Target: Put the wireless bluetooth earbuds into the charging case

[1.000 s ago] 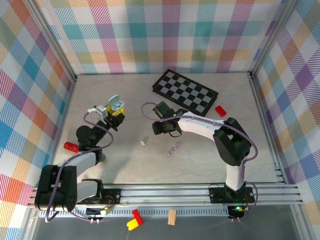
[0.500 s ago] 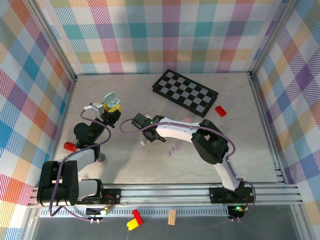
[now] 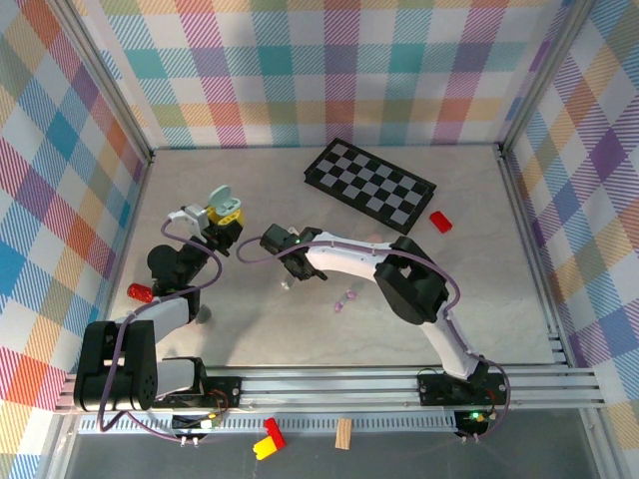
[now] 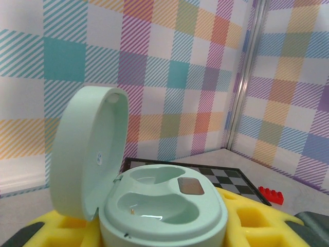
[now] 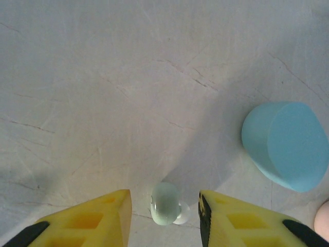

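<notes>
My left gripper is shut on a mint-green charging case. The case is held upright with its lid open and both wells bare. My right gripper is lowered to the table, its yellow fingers on either side of a pale mint earbud. A gap shows on both sides of this earbud, which lies on the table. A purple dumbbell-shaped thing lies to its right.
A light blue rounded case lies just beyond the right fingers. A checkerboard sits at the back, with a red brick to its right. A red object lies by the left arm.
The right gripper swung left from beside the checkerboard to over the mint earbud, and its jaws narrowed. The left gripper with the case shifted slightly left.
</notes>
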